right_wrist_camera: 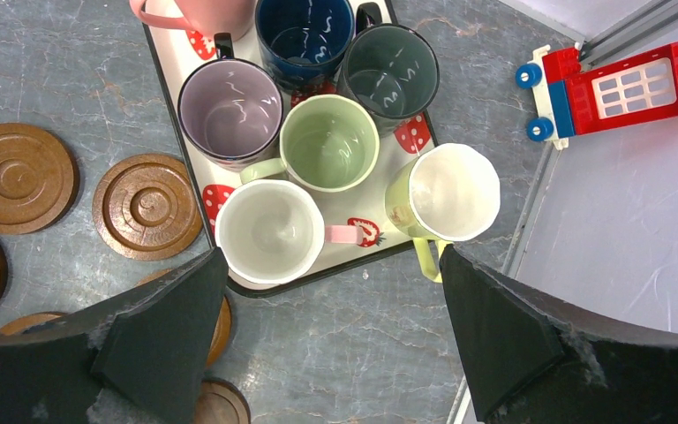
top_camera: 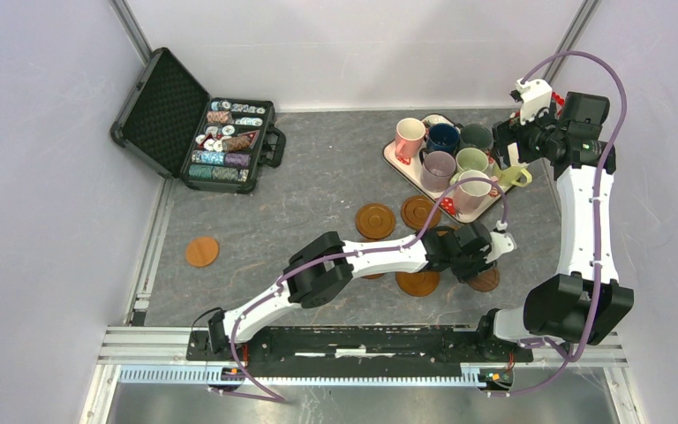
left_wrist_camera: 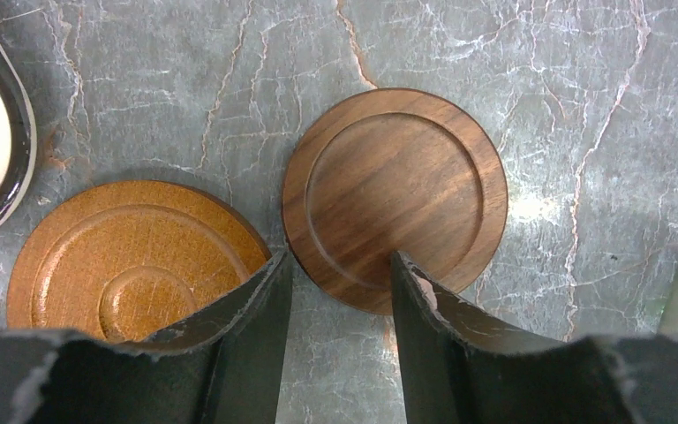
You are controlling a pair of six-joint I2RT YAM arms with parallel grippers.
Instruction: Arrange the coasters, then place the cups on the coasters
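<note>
My left gripper (left_wrist_camera: 340, 265) hangs low over the table, jaws apart, with its tips over the near rim of a dark brown coaster (left_wrist_camera: 395, 199) that lies flat. An orange-brown coaster (left_wrist_camera: 137, 261) lies just left of it. More coasters (top_camera: 375, 221) lie near the tray (top_camera: 391, 157). My right gripper (right_wrist_camera: 331, 256) is wide open above the tray, holding nothing. On the tray stand pink (right_wrist_camera: 199, 13), navy (right_wrist_camera: 305, 40), dark grey-green (right_wrist_camera: 390, 69), mauve (right_wrist_camera: 231, 110), light green (right_wrist_camera: 329, 143) and cream-white (right_wrist_camera: 269, 231) cups. The yellow-green cup (right_wrist_camera: 446, 194) sits at the tray's right edge.
A lone coaster (top_camera: 201, 252) lies far left. An open black case of poker chips (top_camera: 225, 141) sits at the back left. A red and blue toy block (right_wrist_camera: 613, 84) rests by the right wall. The left arm (top_camera: 362, 258) stretches across several coasters.
</note>
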